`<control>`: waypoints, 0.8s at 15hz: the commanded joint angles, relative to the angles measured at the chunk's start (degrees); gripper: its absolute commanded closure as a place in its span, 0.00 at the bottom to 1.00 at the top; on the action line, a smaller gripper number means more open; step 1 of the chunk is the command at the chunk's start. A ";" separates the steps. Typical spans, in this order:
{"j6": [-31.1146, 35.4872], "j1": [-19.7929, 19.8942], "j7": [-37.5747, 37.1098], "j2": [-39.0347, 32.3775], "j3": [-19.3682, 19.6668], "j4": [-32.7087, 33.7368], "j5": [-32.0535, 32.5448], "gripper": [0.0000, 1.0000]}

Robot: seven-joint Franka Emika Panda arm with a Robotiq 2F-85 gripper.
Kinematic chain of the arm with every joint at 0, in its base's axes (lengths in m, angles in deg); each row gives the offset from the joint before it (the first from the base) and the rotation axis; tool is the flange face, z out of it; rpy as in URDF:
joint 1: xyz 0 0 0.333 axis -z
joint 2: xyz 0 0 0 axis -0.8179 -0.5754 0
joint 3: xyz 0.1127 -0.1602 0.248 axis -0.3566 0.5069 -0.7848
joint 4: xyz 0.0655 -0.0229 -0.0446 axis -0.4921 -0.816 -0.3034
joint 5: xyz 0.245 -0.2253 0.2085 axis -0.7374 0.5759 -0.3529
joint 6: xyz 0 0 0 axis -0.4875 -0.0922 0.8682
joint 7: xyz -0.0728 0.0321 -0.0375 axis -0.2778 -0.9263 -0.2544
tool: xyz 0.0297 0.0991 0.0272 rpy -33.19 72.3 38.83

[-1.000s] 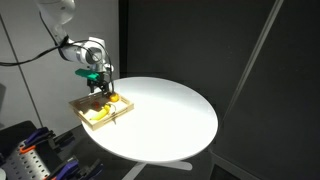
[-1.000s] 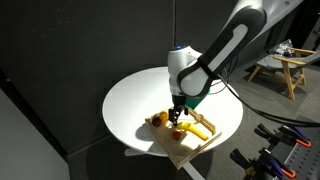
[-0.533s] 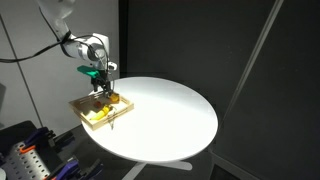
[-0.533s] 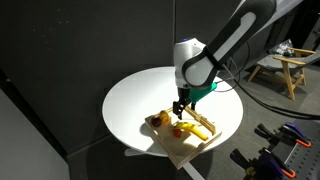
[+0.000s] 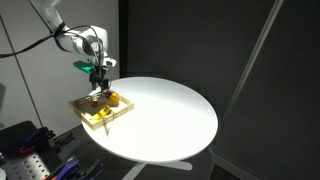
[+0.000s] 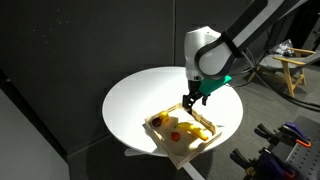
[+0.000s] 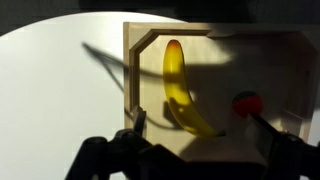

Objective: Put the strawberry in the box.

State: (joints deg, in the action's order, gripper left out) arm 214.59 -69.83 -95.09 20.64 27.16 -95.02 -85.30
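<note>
Light-wood in finish, as seen in an exterior view: located the box (image 5: 84, 104) at the 9 o'clock edge of the white round table (image 5: 170, 115); noted the gripper (image 5: 100, 88) hanging above it, clear of its walls; noted the yellow of the banana (image 5: 97, 116) inside; could not tell the jaw spread at this size; could not make out the strawberry here.

Checked the opposite exterior view: located the box (image 6: 178, 153) at the 6 o'clock rim of the table (image 6: 135, 95); found the strawberry (image 6: 177, 133) inside it, a small red lump at 9 o'clock of the banana (image 6: 198, 128); noted the gripper (image 6: 192, 101) pointing down over the 12 o'clock side of the box, apart from the fruit.

Checked the wrist view: found the banana (image 7: 178, 85) lying on the floor of the box (image 7: 130, 70), running from 12 towards 5 o'clock; found the strawberry (image 7: 247, 104) at 3 o'clock of it, on the box floor, not touching it; recorded the fingers (image 7: 138, 122) at the 6 o'clock edge spread wide, gripping nothing; recorded bare table (image 7: 55, 90) at 9 o'clock.
</note>
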 commanded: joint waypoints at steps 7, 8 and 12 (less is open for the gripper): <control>-1.64 3.52 -3.46 14.40 -0.14 -10.52 3.33 0.00; -1.73 4.12 -3.71 15.66 -0.13 -11.18 3.51 0.00; -2.68 7.12 -4.04 19.82 -0.16 -12.39 3.11 0.00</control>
State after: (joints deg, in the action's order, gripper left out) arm 213.48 -64.74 -97.37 35.93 27.26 -105.54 -83.08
